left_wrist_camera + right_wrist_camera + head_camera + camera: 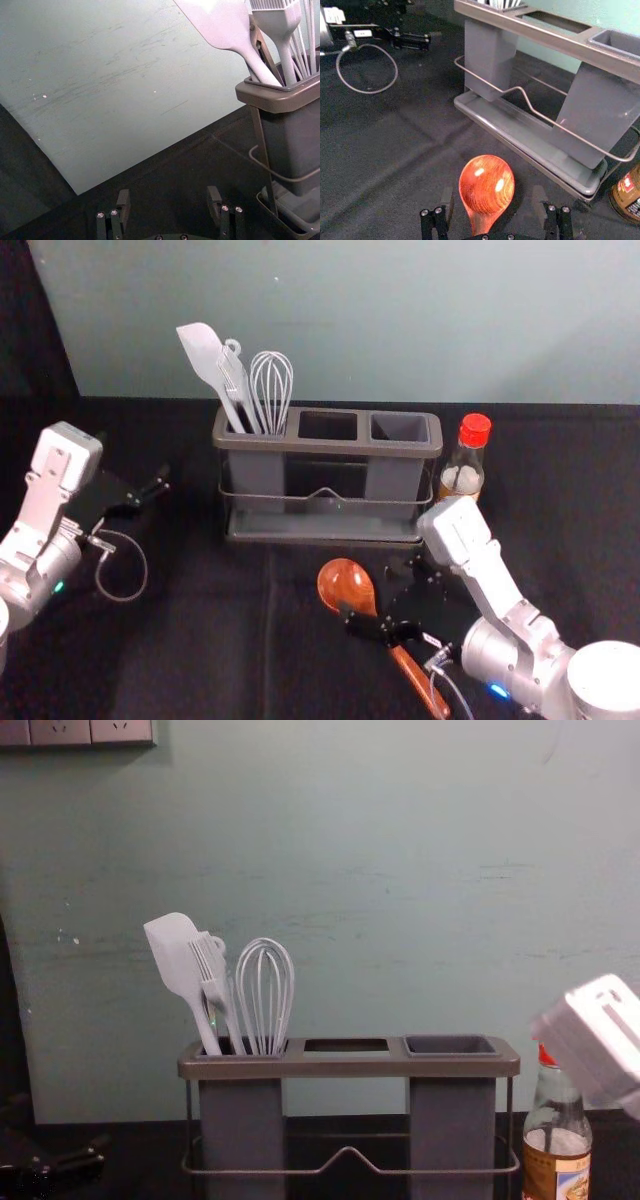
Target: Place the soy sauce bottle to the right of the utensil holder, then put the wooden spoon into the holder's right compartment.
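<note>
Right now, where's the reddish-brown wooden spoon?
In the head view, the reddish-brown wooden spoon lies in front of the grey utensil holder, bowl slightly right of its middle, handle slanting toward the near right beneath the open right gripper.

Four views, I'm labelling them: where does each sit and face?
On left wrist: faces wall and holder; left gripper shows.
On right wrist: faces spoon and holder; right gripper, left gripper beyond.
On head: faces forward, down at holder; both grippers show.
On chest: lower, faces forward at holder; left gripper, right arm.
Head and chest share bottle.
</note>
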`<state>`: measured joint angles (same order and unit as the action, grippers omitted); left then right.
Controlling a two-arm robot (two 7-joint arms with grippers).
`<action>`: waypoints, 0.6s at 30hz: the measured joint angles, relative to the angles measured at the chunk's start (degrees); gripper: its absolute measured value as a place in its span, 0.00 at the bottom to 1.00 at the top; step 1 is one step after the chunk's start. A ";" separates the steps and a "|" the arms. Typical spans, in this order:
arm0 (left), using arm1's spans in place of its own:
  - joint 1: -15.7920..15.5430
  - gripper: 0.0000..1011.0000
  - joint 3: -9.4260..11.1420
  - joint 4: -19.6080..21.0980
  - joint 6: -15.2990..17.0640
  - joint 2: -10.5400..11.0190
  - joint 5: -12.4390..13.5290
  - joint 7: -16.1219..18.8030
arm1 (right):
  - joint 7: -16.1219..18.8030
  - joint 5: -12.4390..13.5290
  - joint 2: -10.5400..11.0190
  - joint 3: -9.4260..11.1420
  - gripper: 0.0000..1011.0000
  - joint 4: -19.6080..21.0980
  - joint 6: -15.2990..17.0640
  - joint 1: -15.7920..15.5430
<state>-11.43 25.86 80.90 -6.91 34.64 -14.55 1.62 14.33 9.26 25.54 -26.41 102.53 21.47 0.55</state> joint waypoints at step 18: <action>0.00 0.99 0.00 0.00 0.00 0.00 0.00 0.00 | -0.95 -0.68 -5.29 0.75 0.99 1.84 20.61 5.04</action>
<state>-11.43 25.86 80.90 -6.91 34.65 -14.55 1.62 13.39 8.57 20.25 -25.66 104.37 42.08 5.59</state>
